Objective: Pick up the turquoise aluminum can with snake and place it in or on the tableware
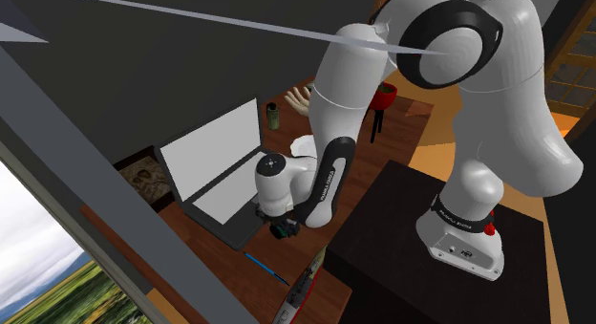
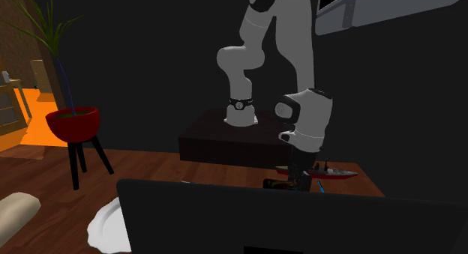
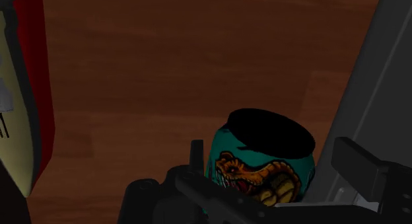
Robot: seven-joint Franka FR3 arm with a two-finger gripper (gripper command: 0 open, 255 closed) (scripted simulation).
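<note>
The turquoise can (image 3: 264, 166) has a black top and an orange snake on its side, and it stands upright on the brown wooden table (image 3: 165, 71). My gripper (image 3: 277, 164) is down around it. One finger (image 3: 196, 156) stands on one side and the other finger (image 3: 360, 162) on the opposite side, each with a small gap to the can. In the shoulder view the gripper (image 1: 281, 228) and can (image 1: 280, 232) sit just in front of the laptop. A white plate (image 2: 105, 222) lies beyond the laptop, and its edge (image 1: 302, 143) peeks out behind the arm.
An open grey laptop (image 1: 215, 169) stands close beside the can. A red-hulled model ship (image 1: 301, 291) and a blue pen (image 1: 266, 268) lie toward the table's near end. A red bowl on a black stand (image 2: 73, 125), a small dark can (image 1: 272, 115) and a pale hand figure (image 1: 298, 100) are farther off.
</note>
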